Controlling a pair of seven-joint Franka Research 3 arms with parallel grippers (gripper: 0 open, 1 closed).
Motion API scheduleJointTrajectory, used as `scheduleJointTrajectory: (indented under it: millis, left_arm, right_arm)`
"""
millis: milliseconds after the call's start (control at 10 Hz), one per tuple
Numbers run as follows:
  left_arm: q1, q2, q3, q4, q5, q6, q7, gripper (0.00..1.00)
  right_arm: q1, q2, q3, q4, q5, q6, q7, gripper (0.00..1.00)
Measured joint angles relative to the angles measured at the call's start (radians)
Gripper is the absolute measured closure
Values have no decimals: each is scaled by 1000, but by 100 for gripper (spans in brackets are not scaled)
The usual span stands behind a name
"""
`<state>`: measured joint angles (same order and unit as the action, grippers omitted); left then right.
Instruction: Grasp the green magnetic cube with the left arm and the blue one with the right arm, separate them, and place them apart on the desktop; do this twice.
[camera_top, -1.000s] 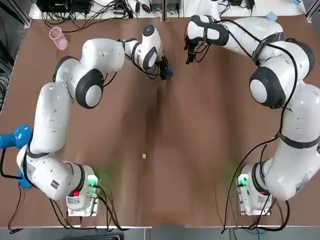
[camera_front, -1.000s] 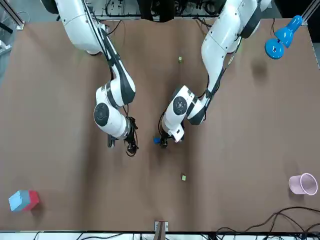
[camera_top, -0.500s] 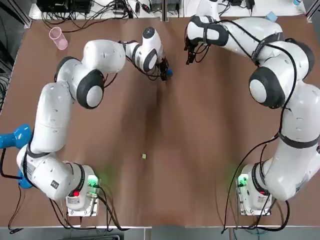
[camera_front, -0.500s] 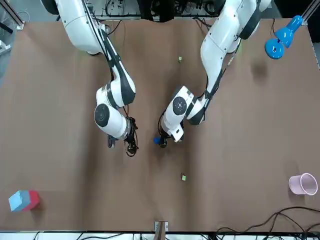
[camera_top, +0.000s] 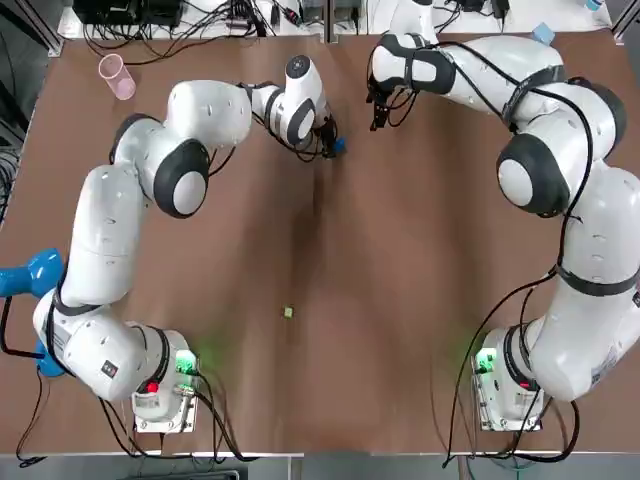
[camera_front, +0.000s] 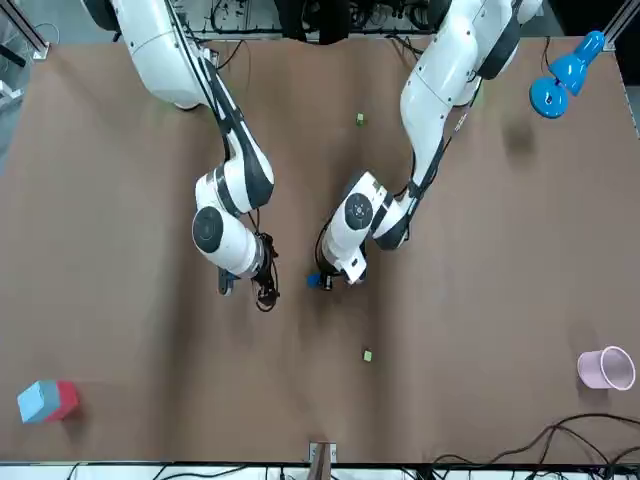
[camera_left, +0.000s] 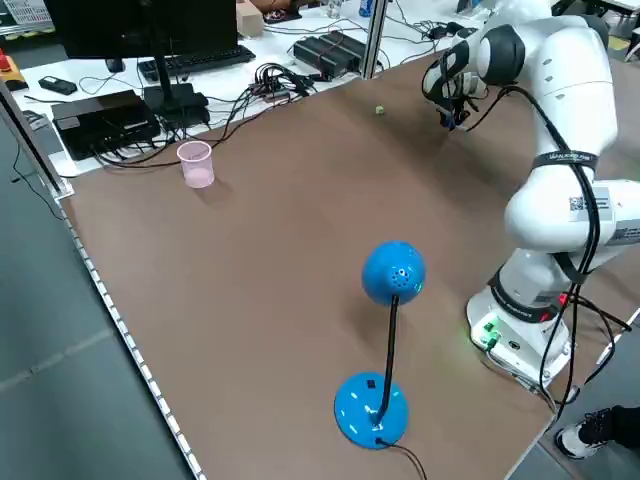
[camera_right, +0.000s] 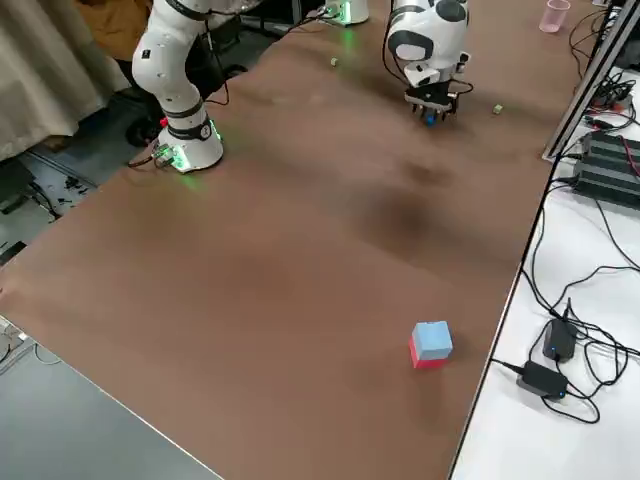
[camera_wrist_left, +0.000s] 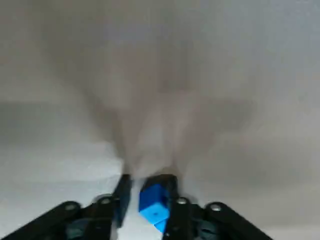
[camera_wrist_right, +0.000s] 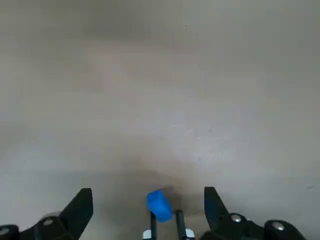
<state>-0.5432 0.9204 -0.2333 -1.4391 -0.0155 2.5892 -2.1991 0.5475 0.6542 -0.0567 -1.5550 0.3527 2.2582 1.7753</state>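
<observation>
The blue magnetic cube (camera_wrist_left: 154, 202) sits at the left gripper (camera_wrist_left: 146, 182), in the far half of the table and about midway between its left and right edges. You should expect it to handle as a small, stiff, light block with smooth faces. It will not crush, but it can twist or slide out of a shallow pinch, and its magnet will likely snap it back onto any mate brought near. Take it square across two opposite flat faces, well down the pads, and pull straight away from its partner rather than peeling. The left gripper's fingers are drawn close together with the blue cube between them. One finger (camera_wrist_left: 170, 192) lies against it and a thin gap shows on the other side, so judge the hold as light. That is the arm the task assigns to green, and you cannot see a green cube in its jaws. The right gripper (camera_top: 378, 115) stands just beside it, toward the table's right edge. It is spread wide and holds nothing, and its wrist view shows the blue cube centred ahead between its fingers. One small green cube (camera_top: 288, 312) lies loose near the table's middle, another green cube (camera_front: 367, 354) close to the far edge.
</observation>
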Motion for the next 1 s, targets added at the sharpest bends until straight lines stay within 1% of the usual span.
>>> scheduleJointTrajectory:
  millis: [100,200,300,400,500,600,900,1000]
  left_arm:
    - [-1,0,0,0,0,0,0,71]
    - [-1,0,0,0,0,0,0,81]
    - [-2,0,0,0,0,1,0,89]
    - [-2,0,1,0,0,2,0,87]
    - [-2,0,3,0,0,6,0,79]
    - [-2,1,4,0,-3,7,0,75]
    - [-5,0,5,2,-75,7,-19,31]
    - [-8,0,4,2,-78,5,-57,30]
  right_arm:
    - [0,0,0,0,0,0,0,2]
    - [0,0,1,0,0,0,0,4]
    - [0,0,1,1,0,0,1,6]
    - [0,0,1,1,0,0,1,7]
    - [0,0,1,1,0,0,1,7]
    - [0,0,1,1,0,0,1,7]
    - [0,0,2,1,0,0,1,6]
    - [0,0,2,1,0,0,1,6]
